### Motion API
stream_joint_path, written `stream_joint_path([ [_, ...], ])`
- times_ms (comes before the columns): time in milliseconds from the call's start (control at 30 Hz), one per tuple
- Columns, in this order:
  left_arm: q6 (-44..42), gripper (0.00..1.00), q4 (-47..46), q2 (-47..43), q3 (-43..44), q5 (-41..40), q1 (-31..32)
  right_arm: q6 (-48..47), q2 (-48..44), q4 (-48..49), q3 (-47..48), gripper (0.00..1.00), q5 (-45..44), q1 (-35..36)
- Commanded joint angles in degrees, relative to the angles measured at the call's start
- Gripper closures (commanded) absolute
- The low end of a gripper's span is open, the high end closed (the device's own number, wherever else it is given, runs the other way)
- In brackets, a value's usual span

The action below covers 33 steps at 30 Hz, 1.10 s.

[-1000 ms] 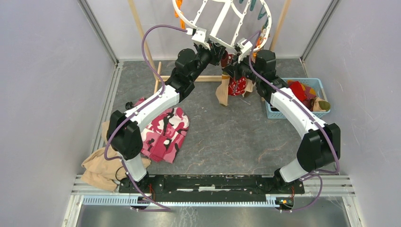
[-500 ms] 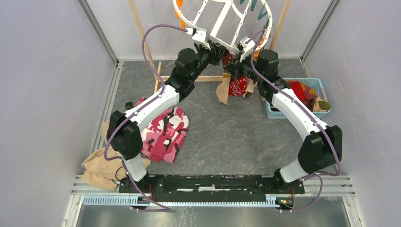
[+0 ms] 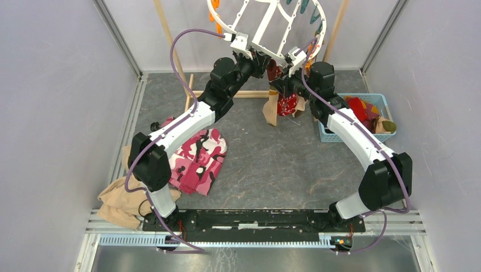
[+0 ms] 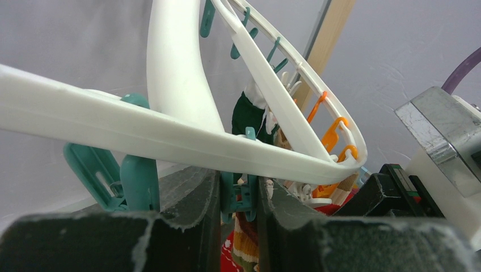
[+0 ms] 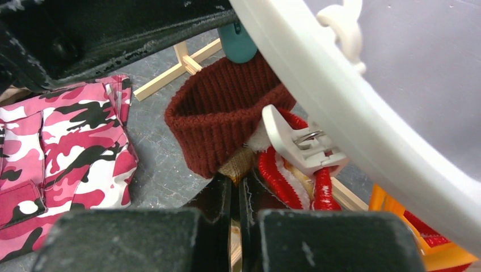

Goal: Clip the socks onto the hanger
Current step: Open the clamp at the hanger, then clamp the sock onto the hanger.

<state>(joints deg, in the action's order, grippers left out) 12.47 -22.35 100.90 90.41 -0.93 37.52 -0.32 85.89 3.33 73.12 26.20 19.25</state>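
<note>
White plastic fills my left wrist feed. The hanger sweeps across it, and my left hand is closed on a teal clip dangling just under the rim, one finger pressed to each side. Below that clip I see a bit of yellow-and-maroon striped knit. Further along the rim hang a dark green sock and several orange clips.

From above, the hanger sits high at the far end of the table, between the poles of the wooden rack. Both my arms reach up under its near edge.

My right hand is squeezed shut just under the open cuff of a maroon sock. A thin tan bit of fabric is pinched between its fingers, right at the sock's lower edge. A teal clip tip sits at the cuff's upper edge; I cannot tell whether it bites the fabric.

Just beside it hangs a red sock with white pattern, with a white clip against it. Overhead, a tan sock hangs next to the red one. More socks lie in the blue basket on the right. On the left lie the pink camouflage cloth and a tan cloth.
</note>
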Motion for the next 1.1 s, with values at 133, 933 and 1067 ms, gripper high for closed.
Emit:
stream_joint_path([
  [133, 2.76, 0.95, -0.92, -1.50, 2.76, 0.05, -0.08, 0.23, -2.20, 3.24, 0.38, 1.00, -0.46, -0.23],
  [933, 5.58, 0.94, -0.85, -0.89, 3.30, 0.22, -0.08, 3.04, 0.15, 5.02, 5.15, 1.00, 1.74, 0.69],
  [1067, 6.01, 0.94, -0.85, -0.88, 3.36, 0.40, -0.08, 3.04, 1.03, 4.69, 6.25, 1.00, 1.83, 0.66],
])
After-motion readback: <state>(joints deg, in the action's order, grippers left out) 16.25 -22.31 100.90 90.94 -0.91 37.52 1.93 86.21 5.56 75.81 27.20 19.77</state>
